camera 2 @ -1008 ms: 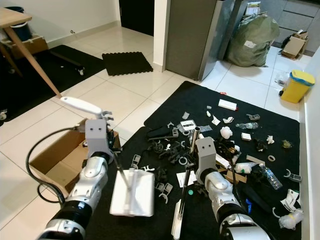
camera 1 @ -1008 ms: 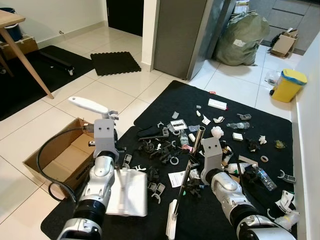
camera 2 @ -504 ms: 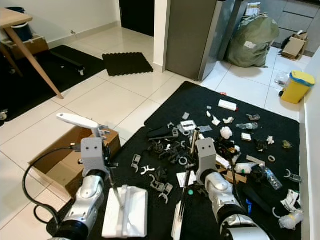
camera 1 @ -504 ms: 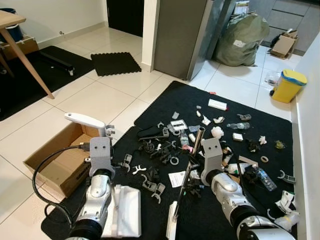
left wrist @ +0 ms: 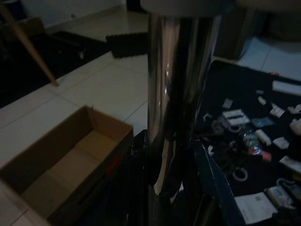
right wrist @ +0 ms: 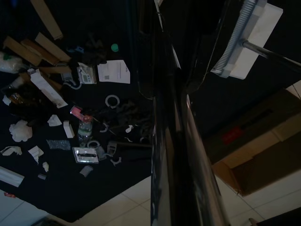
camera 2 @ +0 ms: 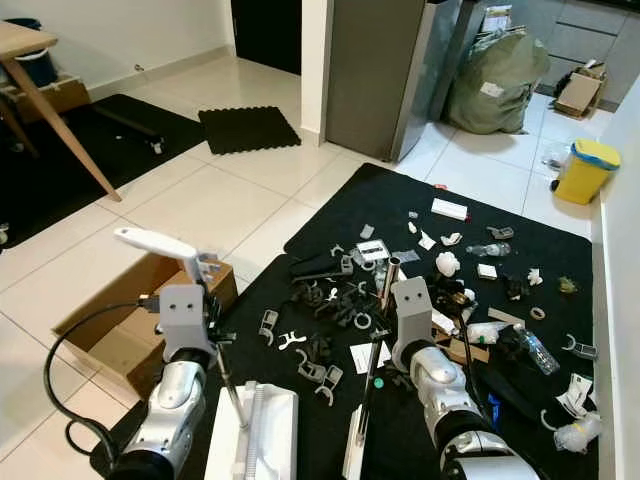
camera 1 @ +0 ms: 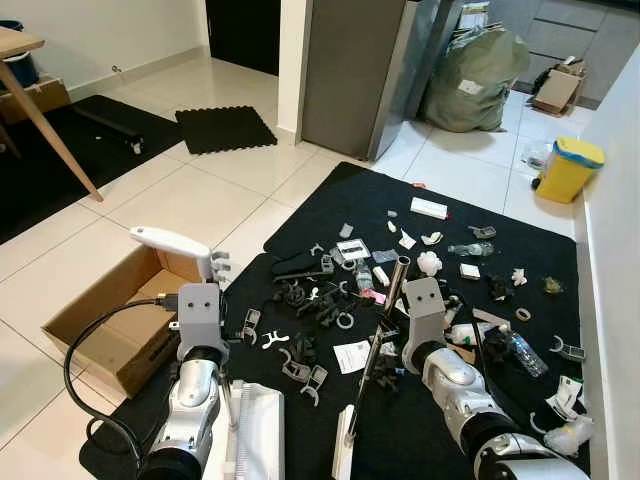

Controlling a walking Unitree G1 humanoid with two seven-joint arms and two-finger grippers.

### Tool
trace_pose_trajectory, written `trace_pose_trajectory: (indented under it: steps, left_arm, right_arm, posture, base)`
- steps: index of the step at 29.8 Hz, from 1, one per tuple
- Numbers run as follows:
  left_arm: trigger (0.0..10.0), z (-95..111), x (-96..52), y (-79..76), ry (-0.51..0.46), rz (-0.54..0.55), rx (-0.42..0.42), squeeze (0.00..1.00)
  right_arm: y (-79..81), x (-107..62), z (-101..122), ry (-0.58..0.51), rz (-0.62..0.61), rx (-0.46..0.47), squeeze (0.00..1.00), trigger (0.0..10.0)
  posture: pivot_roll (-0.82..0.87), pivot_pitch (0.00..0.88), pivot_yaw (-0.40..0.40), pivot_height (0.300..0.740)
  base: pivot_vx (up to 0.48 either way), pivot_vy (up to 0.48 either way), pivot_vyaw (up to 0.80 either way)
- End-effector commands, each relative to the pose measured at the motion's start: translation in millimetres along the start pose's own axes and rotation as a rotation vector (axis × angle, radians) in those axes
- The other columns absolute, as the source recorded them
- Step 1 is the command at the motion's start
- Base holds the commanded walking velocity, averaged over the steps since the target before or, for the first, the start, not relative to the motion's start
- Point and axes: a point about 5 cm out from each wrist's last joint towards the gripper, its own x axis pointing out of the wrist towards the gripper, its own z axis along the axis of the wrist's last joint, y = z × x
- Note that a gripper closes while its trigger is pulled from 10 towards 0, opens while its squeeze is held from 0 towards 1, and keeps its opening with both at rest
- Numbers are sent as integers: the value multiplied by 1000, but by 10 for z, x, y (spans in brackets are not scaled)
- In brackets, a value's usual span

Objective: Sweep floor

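Open cardboard box (camera 1: 110, 325), seemingly bare inside, beside black mat (camera 1: 500, 420)

A metal pole (right wrist: 181, 141) crosses scattered litter (right wrist: 84, 127) (dark mat beneath).

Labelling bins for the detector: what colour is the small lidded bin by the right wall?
Yellow, the small lidded bin on white tile; clearest in the left eye view.
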Motion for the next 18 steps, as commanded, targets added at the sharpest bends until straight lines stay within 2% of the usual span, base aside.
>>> trace_pose_trajectory:
  steps: [1,10,12,15,18]
  left_arm:
    - [10000,-27,-38,90,-12,20,43,0]
    - [10000,59,-45,216,-71,65,44,0]
    - [10000,98,-37,230,-91,62,54,0]
    - [10000,224,14,217,-127,47,19,0]
    - [10000,319,53,200,-157,52,10,0]
  right_arm:
    - [-31,-38,-41,-1,-12,-7,0,10000]
    - [4,-35,-61,2,-5,-4,0,10000]
    - [6,-25,-31,-17,-14,8,0,10000]
    - [-45,6,123,-101,-61,48,0,10000]
    - [-62,28,208,-136,-75,56,0,10000]
  posture:
    - [78,227,-31,740]
    - [93,271,-33,740]
    - [93,272,-34,740]
    - [103,282,-39,740]
    - [107,284,-40,740]
  base:
    - [0,0,0]
    - [0,0,0]
    - [0,0,0]
    - [0,0,0]
    - [0,0,0]
